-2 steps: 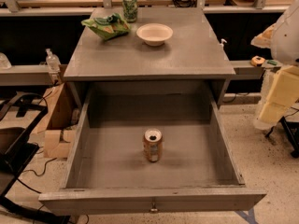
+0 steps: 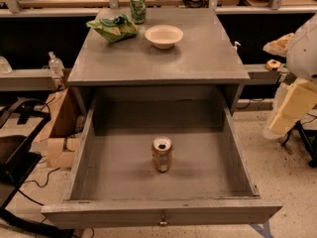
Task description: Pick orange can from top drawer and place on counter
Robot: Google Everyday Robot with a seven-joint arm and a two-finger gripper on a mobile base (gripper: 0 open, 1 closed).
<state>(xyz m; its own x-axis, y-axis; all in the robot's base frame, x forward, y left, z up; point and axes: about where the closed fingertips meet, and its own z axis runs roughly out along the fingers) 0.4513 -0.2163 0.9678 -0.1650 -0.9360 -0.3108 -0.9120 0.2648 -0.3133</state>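
No real change from a moment ago: orange can (image 2: pixel 162 154) in the same spot, upright, silver top up, about mid-floor of the top drawer (image 2: pixel 158 213), lower centre of frame. Top drawer pulled right out, knob (image 2: pixel 162 220) at bottom edge, no other item visible inside. Counter (image 2: pixel 198 58) in upper centre, carrying a pale bowl (image 2: pixel 164 35), a crumpled green bag (image 2: pixel 113 28) and a green-and-white can (image 2: pixel 137 6) toward its far edge, with room at the front and right. Means the pick is not started: can untouched, not lifted, drawer already open, so no opening step left. Gripper (image 2: pixel 291 108) at right edge of frame, mid-height, well apart from the can, outside the drawer's right wall and over the floor, roughly where it was before. Reads as a cream-coloured block hanging under a white rounded arm shell (image 2: pixel 304 48), tilted down and to the left. Jaw state: open. Probably calls for a swing left and down into the drawer, then a grasp round the can, with the tall drawer walls the likely clearance risk.
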